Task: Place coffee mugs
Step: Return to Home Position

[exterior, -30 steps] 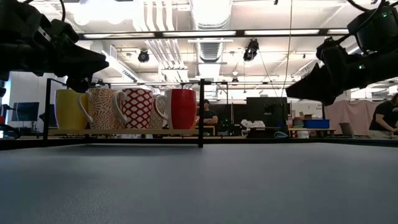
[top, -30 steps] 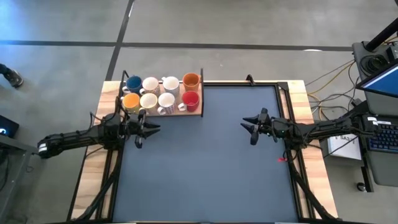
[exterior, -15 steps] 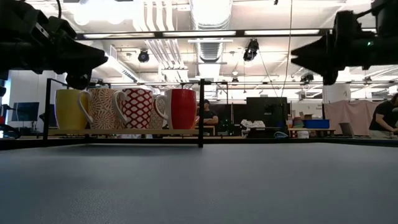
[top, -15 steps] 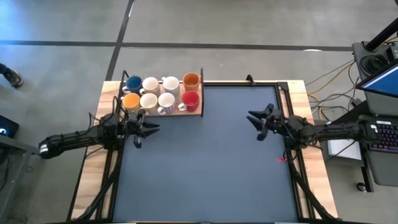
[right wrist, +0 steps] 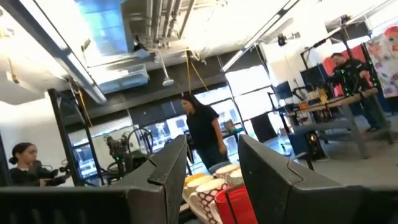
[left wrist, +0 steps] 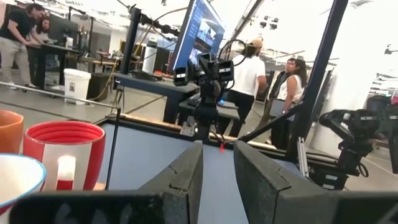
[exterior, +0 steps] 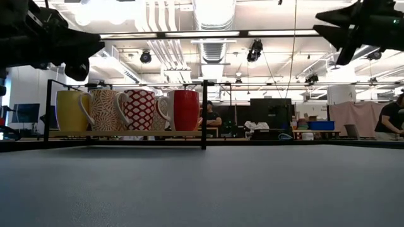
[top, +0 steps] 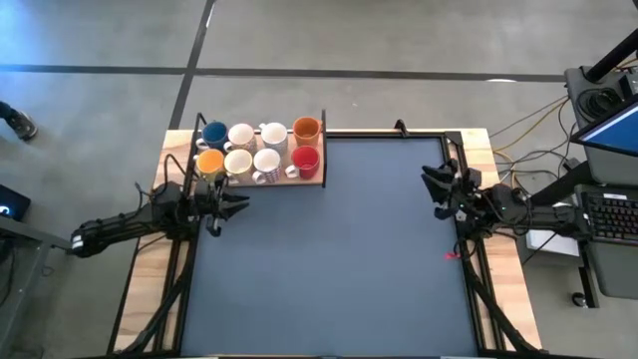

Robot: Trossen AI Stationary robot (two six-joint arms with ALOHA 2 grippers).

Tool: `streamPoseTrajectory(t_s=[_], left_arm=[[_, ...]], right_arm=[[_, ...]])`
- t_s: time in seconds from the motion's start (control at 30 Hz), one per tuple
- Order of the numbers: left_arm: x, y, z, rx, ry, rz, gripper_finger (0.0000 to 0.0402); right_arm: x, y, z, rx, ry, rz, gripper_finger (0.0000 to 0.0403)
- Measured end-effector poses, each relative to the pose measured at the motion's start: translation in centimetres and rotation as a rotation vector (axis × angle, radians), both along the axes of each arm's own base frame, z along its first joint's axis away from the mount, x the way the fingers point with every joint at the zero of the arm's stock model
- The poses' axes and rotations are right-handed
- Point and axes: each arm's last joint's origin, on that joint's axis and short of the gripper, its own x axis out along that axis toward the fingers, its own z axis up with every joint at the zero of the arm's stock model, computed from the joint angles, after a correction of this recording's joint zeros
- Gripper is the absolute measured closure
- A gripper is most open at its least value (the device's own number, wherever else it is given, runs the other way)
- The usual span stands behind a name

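Eight coffee mugs (top: 266, 162) stand in two rows on a wooden tray (top: 321, 180) at the table's far left corner: blue, two white and orange behind, orange, cream, patterned white and red (top: 305, 160) in front. The low view shows the front row (exterior: 140, 108) on the tray. My left gripper (top: 231, 202) is open and hangs just near of the tray, pointing toward the table's right; its wrist view shows the red mug (left wrist: 62, 155) beside it. My right gripper (top: 431, 189) is open, held high by the right edge and facing the mugs (right wrist: 217, 186).
A black frame (exterior: 204, 113) stands around the tray. The dark mat (top: 329, 269) between the two arms has nothing on it. Wooden strips and black rails (top: 469, 259) run along the table's sides. People stand in the room beyond the table.
My right gripper has drawn back toward the table's right edge and risen, tipping its fingers upward. My left gripper has backed off a little toward the left edge. The mugs have stayed in place on the tray.
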Motion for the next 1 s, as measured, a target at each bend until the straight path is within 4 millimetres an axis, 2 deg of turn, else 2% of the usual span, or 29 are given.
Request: streamPoseTrajectory(t_s=[0.53, 1.0], left_arm=[[-0.1, 0.0, 0.0, 0.002, -0.006, 0.000, 0.0329], [-0.1, 0.0, 0.0, 0.002, -0.006, 0.000, 0.0329]], right_arm=[[-1.6, 0.1, 0.9, -0.013, -0.139, -0.001, 0.0266], [-1.7, 0.1, 0.9, -0.014, -0.145, -0.003, 0.0269]])
